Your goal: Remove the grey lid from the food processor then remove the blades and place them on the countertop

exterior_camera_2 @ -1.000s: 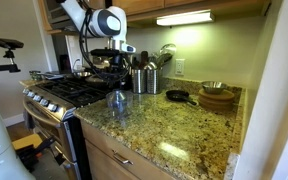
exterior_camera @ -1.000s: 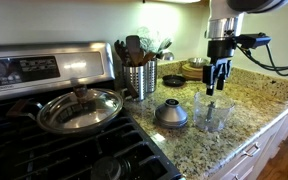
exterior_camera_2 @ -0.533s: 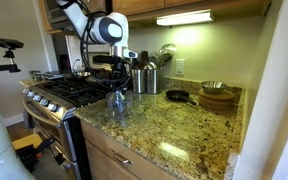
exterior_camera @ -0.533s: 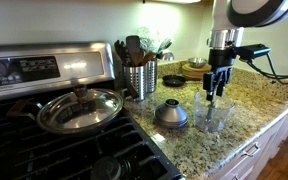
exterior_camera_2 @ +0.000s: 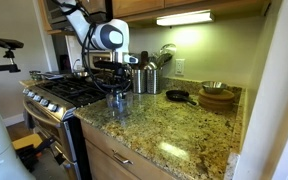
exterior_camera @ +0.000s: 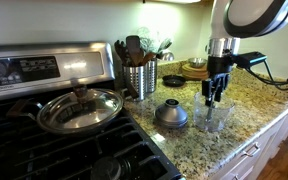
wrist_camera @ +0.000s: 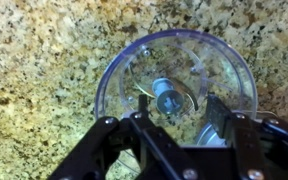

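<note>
Granite countertop (exterior_camera: 259, 105) bears food processor (exterior_camera: 215, 117), gripper (exterior_camera: 215, 99) above

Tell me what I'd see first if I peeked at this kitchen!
The robot's gripper hangs right over the clear food processor on the speckled countertop, jaws open. From the wrist view you see the blades in its middle. The grey lid sits beside it, already off.
</note>
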`<state>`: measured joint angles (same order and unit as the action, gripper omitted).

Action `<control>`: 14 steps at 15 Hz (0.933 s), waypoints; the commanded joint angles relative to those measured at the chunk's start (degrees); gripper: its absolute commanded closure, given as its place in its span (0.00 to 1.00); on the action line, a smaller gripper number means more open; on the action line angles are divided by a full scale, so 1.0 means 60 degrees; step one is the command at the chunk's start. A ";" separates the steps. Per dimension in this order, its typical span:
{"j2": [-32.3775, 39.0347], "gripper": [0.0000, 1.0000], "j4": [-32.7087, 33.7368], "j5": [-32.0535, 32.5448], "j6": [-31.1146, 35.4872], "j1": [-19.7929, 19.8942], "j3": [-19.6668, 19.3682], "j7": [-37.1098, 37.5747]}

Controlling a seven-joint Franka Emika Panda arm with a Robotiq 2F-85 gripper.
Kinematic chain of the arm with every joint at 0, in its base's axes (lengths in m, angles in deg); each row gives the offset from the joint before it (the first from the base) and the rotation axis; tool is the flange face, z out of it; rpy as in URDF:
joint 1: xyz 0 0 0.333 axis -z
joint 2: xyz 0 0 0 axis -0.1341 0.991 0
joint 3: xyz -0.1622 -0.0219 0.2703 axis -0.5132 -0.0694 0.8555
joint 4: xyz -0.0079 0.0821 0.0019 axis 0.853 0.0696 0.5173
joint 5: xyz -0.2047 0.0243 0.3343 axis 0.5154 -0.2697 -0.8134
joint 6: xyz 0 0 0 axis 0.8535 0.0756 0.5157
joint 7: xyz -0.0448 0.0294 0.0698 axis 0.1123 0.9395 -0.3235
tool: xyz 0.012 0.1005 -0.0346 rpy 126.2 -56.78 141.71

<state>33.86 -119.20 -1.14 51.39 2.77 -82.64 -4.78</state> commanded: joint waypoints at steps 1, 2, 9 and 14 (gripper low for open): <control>0.0183 0.37 -0.0174 -0.0049 0.0448 0.0042 -0.0029 0.0059; 0.0258 0.36 -0.0179 -0.0054 0.0504 0.0042 -0.0028 0.0047; 0.0752 0.62 -0.0087 -0.0042 0.0797 0.0061 -0.0040 0.0004; 0.0636 0.90 -0.0149 0.0083 0.0831 0.0027 -0.0043 0.0105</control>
<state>38.82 -119.16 -1.11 55.20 2.79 -82.67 -4.78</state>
